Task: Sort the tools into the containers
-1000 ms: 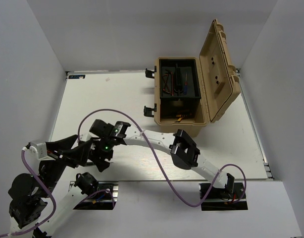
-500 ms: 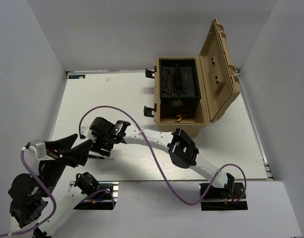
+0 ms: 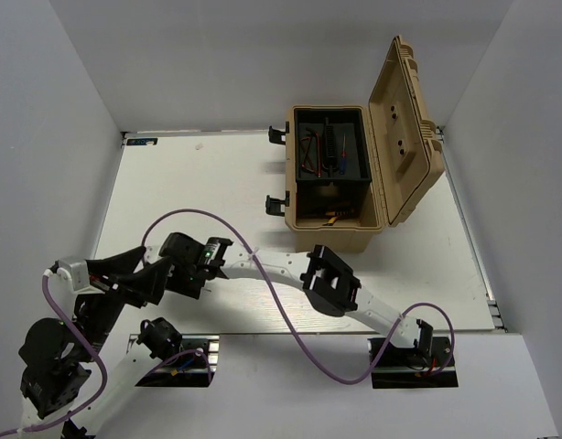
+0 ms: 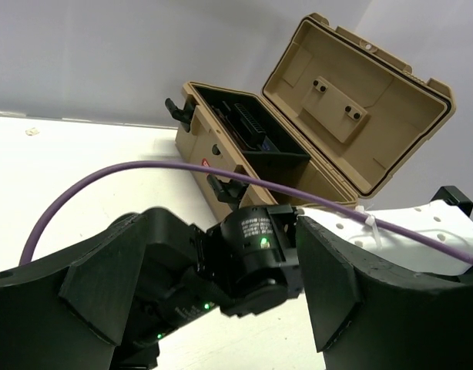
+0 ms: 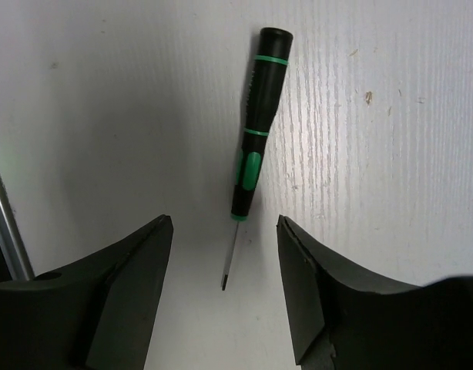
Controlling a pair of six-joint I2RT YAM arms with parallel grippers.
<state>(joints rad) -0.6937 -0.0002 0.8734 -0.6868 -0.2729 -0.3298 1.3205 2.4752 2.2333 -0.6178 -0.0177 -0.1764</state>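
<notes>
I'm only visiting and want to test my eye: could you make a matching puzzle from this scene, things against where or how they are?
Things:
1 green screwdriver
2 toolbox lid
3 right gripper
4 red-handled tools

States:
a swung up open
b open, above the screwdriver
c inside the toolbox
d lying on the white table

Pairs: 1-d, 2-a, 3-b, 4-c.

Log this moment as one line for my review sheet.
phase: pre-grasp | right tool: open, over green-handled screwdriver lying on table | left tool: open, empty | toolbox: lid open, tools inside
</notes>
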